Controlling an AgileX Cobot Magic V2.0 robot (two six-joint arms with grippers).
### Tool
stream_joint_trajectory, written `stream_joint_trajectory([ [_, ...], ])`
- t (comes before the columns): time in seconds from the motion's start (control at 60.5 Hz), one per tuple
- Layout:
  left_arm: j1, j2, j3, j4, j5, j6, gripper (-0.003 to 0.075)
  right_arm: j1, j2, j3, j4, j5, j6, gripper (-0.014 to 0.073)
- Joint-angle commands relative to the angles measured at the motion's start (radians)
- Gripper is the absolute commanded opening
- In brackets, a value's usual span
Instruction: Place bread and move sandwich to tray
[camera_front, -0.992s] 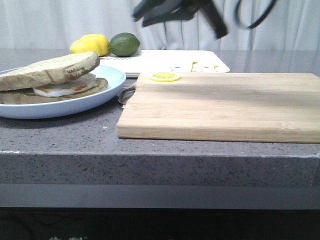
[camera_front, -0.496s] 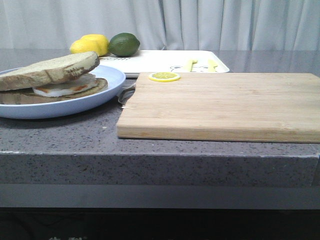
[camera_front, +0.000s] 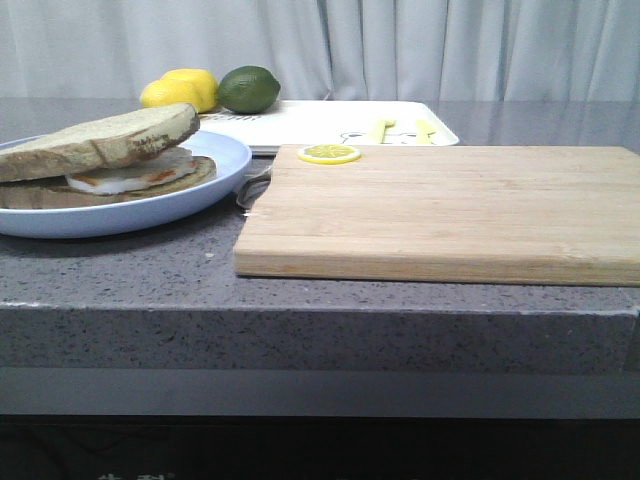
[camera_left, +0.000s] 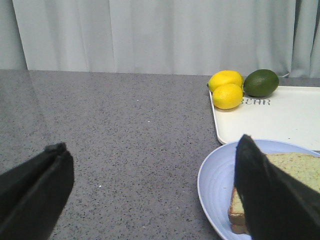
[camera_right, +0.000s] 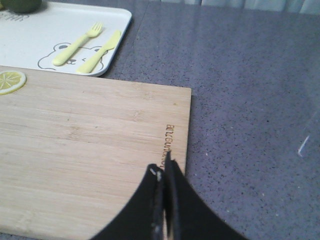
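The sandwich (camera_front: 125, 172) lies on the round light-blue plate (camera_front: 222, 160) at the table's left. A fried egg sits between a thin lower slice and the thick bread (camera_front: 105, 140), which rests tilted on top. The white tray (camera_front: 310, 125) lies behind the plate. Neither gripper shows in the front view. My left gripper (camera_left: 152, 145) is open and empty above bare table left of the plate (camera_left: 215, 185); its right finger (camera_left: 265, 190) hides part of the bread (camera_left: 297, 165). My right gripper (camera_right: 161, 167) is shut and empty above the cutting board's right end.
A wooden cutting board (camera_front: 440, 205) fills the middle and right of the table, with a lemon slice (camera_front: 329, 153) at its far left corner. Two lemons (camera_front: 180, 88) and a lime (camera_front: 248, 88) sit at the tray's far left. A yellow fork (camera_right: 77, 45) and knife (camera_right: 100, 52) lie on the tray's right end.
A dark arm that crossed the top of the front view one second ago has gone out of that view. The sandwich, plate, tray and board have not moved.
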Motion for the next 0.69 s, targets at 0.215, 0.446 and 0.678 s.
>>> stream_joint_trajectory([
  [0.215,-0.001,0.008,-0.029,0.002,-0.078,-0.004,0.0638,-0.005,-0.237,0.100,0.007,-0.134,0.005,-0.0068],
  [0.446,-0.001,0.012,-0.034,-0.012,-0.081,-0.004,0.0638,-0.005,-0.239,0.100,0.007,-0.134,0.005,-0.0068],
  [0.678,-0.001,0.244,-0.187,-0.042,0.096,-0.002,0.0638,-0.005,-0.239,0.100,0.007,-0.135,0.005,-0.0068],
])
